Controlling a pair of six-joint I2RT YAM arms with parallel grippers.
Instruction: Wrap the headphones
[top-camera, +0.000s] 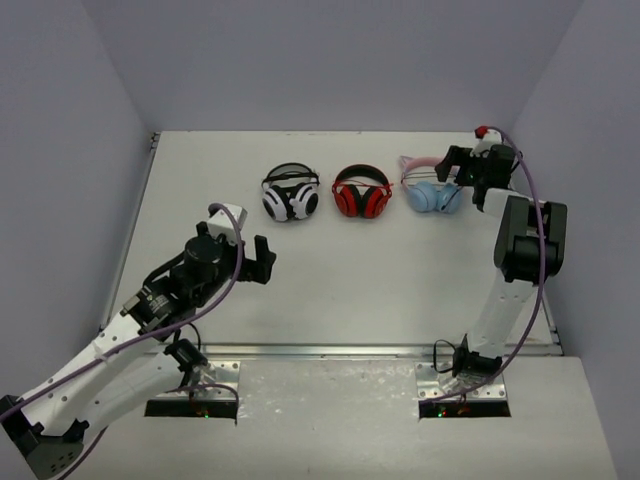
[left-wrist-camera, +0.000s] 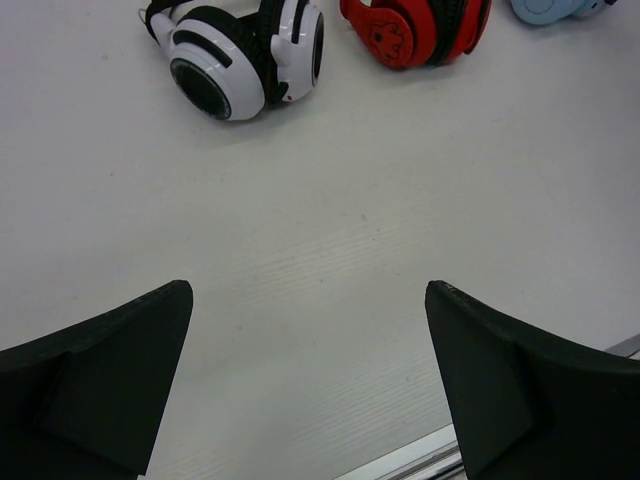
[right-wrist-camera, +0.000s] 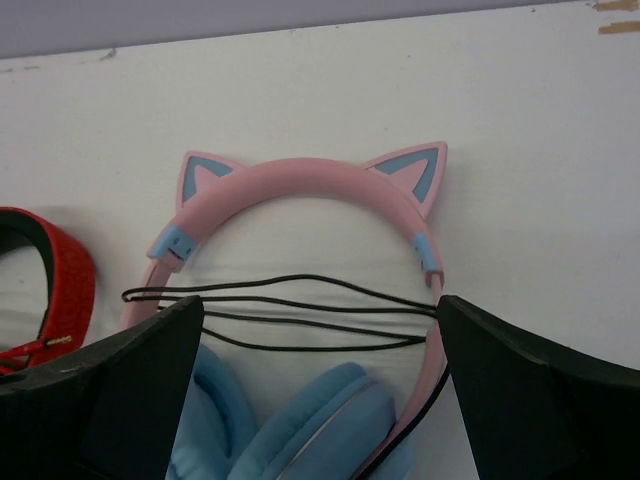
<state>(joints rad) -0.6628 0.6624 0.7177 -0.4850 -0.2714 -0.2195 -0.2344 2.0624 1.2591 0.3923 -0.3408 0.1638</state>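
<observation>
The headphones (top-camera: 432, 186) lie at the back right of the table: pink headband with two cat ears (right-wrist-camera: 300, 185), light blue ear cups (right-wrist-camera: 330, 420). The thin black cable (right-wrist-camera: 300, 310) runs in several strands across between the headband's two arms. My right gripper (top-camera: 462, 172) hovers over them, open, its fingers (right-wrist-camera: 530, 390) spread on either side of the ear cups, holding nothing. My left gripper (top-camera: 262, 262) is open and empty over bare table at the near left, well short of the row of headphones. A light blue cup edge also shows in the left wrist view (left-wrist-camera: 550, 10).
White-and-black headphones (top-camera: 291, 194) and red-and-black headphones (top-camera: 362, 192) lie left of the pink pair in one row; both show in the left wrist view, white (left-wrist-camera: 240, 55) and red (left-wrist-camera: 415, 30). The back wall (right-wrist-camera: 300, 20) stands close behind. A metal rail (top-camera: 380, 350) edges the table's front.
</observation>
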